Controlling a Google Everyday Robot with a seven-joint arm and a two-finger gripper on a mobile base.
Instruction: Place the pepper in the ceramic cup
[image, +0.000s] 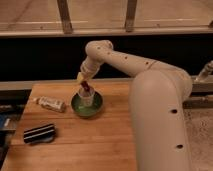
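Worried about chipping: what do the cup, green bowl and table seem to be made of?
The cup is pale, matte and opaque, so likely ceramic. The green bowl around it has a slight sheen: glazed ceramic or plastic, unclear. The table is wood, with visible plank seams. The gripper hangs just above the cup, at the pepper.

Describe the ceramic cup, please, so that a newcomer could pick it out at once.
On the wooden table, find the round green bowl just below the gripper. The ceramic cup stands inside that bowl, with the dark red pepper at its mouth. It is the only pale, tapered, upright vessel; the bottle beside the bowl lies flat.
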